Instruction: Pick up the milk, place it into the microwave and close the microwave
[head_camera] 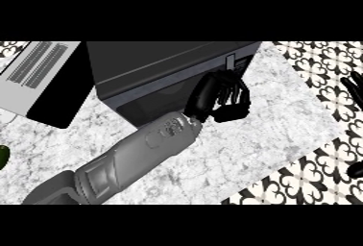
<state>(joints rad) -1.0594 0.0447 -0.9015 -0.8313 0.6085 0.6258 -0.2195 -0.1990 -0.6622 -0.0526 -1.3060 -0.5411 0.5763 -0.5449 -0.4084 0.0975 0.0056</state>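
Observation:
The dark microwave stands at the top middle of the counter. Its door is closed. My left forearm comes in from the lower left, and my left hand is at the right end of the microwave's front, just below the control panel. Its fingers are curled, and nothing shows inside them. The milk is not in sight. Only dark fingers of my right hand show, resting at the right edge of the view.
A green object peeks in at the left edge. The marble counter ends along a slanted edge at the lower right, with patterned floor tiles beyond it.

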